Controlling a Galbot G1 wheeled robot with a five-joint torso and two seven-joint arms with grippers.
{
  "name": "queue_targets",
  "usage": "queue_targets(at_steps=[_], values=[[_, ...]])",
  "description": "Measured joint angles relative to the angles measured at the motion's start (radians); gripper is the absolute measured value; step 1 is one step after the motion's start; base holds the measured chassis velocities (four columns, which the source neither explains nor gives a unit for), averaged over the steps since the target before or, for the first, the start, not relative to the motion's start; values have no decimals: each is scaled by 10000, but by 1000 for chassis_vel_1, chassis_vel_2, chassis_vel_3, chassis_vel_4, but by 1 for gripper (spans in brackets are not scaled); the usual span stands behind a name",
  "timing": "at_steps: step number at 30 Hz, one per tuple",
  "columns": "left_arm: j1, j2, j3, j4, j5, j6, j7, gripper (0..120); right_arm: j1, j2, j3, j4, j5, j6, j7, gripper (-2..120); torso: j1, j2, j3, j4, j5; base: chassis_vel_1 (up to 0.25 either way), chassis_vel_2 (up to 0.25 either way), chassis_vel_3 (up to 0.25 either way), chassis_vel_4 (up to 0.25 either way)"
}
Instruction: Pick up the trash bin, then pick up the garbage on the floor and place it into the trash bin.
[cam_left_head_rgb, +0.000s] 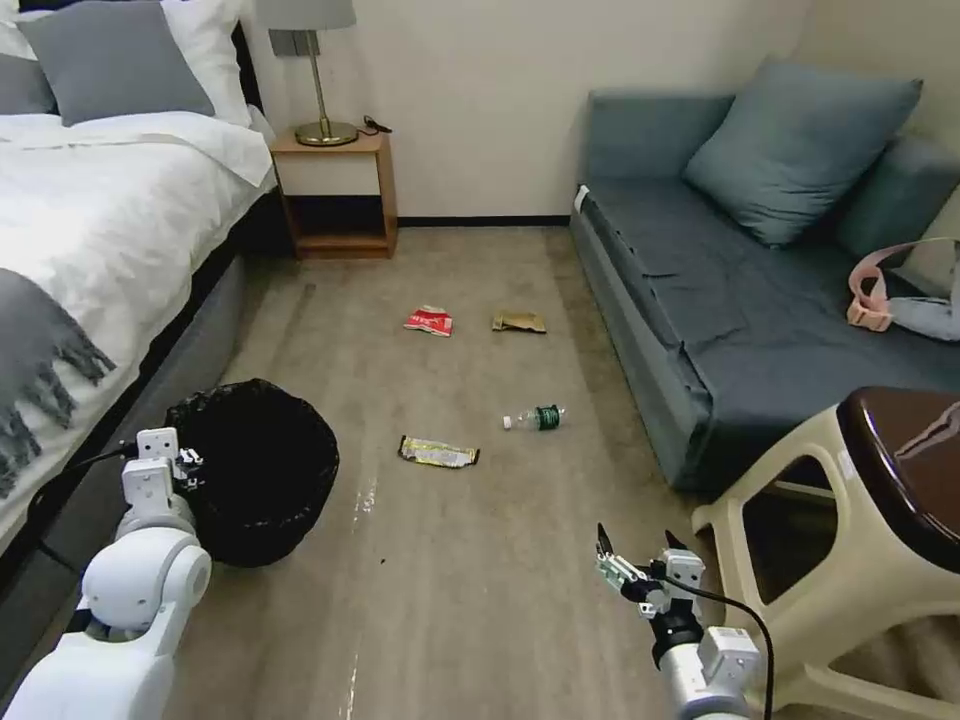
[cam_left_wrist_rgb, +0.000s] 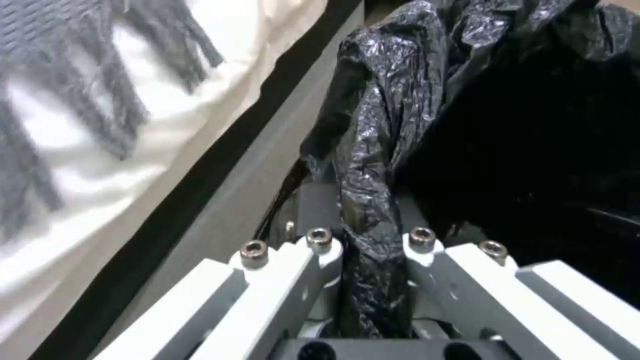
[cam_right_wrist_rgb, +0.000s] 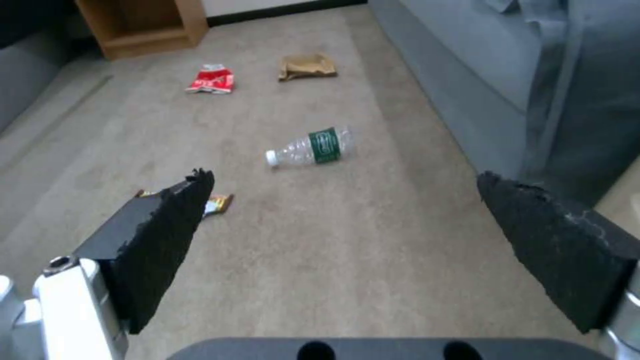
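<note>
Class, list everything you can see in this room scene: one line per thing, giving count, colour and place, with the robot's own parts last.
trash bin: one, black bag liner, on the floor beside the bed.
red-and-white wrapper: one, floor, far middle.
tan packet: one, floor, right of the red wrapper.
bottle: one, clear with green label, lying on the floor near the sofa.
gold wrapper: one, yellow-gold, flat on the floor, nearest the bin.
bed: one, white with grey pillows, left.
nightstand: one, wooden, by the wall.
lamp: one, brass stem, on the nightstand.
sofa: one, blue-grey, right.
stool: one, cream with dark top, near right.
left tool: shut on the bin's bag rim.
right tool: open, above bare floor.
</note>
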Motion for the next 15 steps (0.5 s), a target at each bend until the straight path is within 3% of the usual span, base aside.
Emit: queue_targets(at_steps=[15], values=[[-317,-1,61,345,52,-112,-9,4,441,4,-134,-484,30,-67,-10,100,0,0,0,-1,0,-135,130,133,-130]])
